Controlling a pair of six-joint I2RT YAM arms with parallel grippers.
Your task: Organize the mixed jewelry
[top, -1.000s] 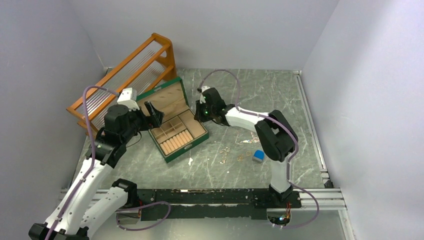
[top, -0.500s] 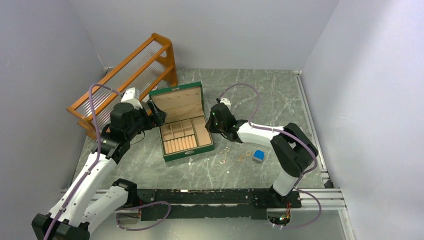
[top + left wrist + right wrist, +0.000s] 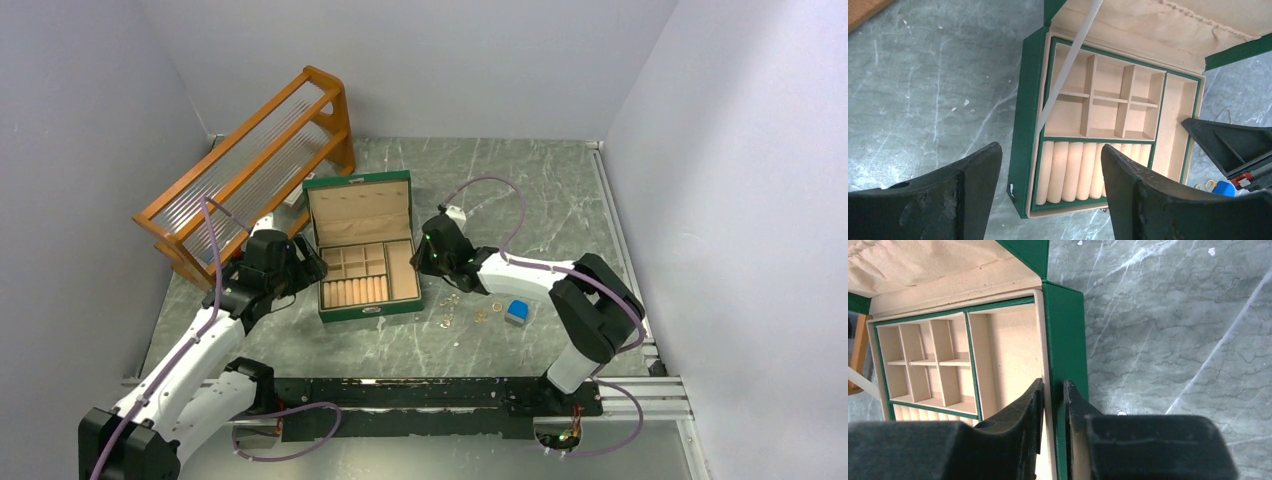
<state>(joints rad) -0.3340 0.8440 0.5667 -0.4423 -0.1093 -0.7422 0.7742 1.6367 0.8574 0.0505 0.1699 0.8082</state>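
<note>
Green hinged jewelry box (image 3: 365,312): right tool (image 3: 1053,385) clenched on its wall, left tool (image 3: 1050,150) released above; pinch gently, no dragging.

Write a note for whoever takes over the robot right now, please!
Left gripper: open, holding nothing, by the left side of the box.
Right gripper: shut on the box's right wall.
Jewelry: loose on the table, right of the box, near a blue block.
Done: box lid is open; the compartments in view look empty.
Left: put every piece into the box.
</note>
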